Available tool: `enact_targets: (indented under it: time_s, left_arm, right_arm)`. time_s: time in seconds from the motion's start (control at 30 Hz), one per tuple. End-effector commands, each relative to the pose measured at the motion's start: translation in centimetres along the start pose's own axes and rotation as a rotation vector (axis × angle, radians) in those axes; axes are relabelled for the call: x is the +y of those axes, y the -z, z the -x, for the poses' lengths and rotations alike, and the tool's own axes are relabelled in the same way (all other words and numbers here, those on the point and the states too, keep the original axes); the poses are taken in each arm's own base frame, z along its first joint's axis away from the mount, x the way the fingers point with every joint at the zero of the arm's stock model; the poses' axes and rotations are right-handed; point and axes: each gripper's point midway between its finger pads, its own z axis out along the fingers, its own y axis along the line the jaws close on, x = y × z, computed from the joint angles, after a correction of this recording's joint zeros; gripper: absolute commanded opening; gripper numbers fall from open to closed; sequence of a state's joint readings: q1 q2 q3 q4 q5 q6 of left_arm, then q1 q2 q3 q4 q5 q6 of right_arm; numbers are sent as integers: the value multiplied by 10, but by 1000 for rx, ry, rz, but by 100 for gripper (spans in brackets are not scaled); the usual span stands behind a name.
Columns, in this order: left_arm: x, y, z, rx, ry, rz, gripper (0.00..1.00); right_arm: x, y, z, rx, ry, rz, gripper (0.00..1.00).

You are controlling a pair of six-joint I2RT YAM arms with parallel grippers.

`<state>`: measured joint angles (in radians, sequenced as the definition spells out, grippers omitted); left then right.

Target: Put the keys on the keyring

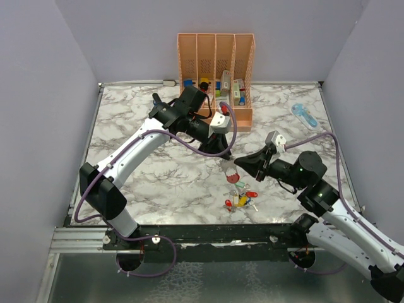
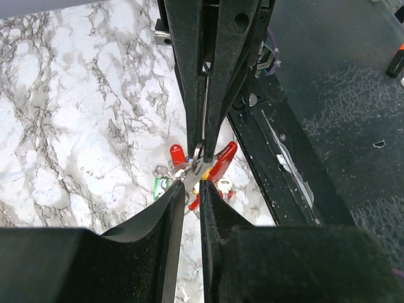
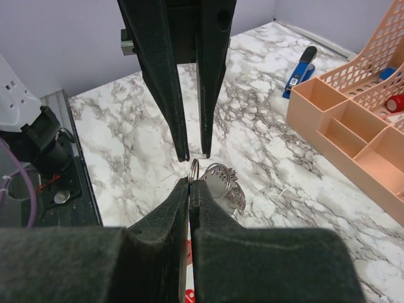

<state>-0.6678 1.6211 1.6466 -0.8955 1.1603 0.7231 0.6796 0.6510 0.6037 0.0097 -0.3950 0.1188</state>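
The keyring (image 1: 231, 172), silver with a red lower part, hangs well above the marble table between my two grippers. My right gripper (image 1: 241, 166) is shut on a thin silver ring (image 3: 195, 169) at its top, and silver rings bunch beside it (image 3: 222, 183). My left gripper (image 1: 225, 153) points mostly sideways at the same ring with its jaws a narrow gap apart; marble shows through the gap and its tips sit at the ring. The keys (image 1: 240, 199), with red, yellow and blue heads, lie in a pile on the table in front. They also show in the left wrist view (image 2: 175, 153).
A peach organiser (image 1: 218, 76) with coloured blocky items stands at the back. A pale blue flat tool (image 1: 305, 115) lies at the right, a dark blue tool (image 1: 156, 99) at the back left. The black front rail (image 1: 208, 232) runs in front of the keys.
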Motion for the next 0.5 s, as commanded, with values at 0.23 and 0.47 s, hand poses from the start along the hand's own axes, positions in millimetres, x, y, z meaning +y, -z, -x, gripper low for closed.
enact_targets:
  time_s: [0.23,0.47]
  left_arm:
    - [-12,6,11,-7,-73,-10,20]
    - [-16,12,0,66,-108,4,21]
  right_arm:
    - [16,-7,13,49,11,107,1]
    - [20,0,6,156,-14,120,1]
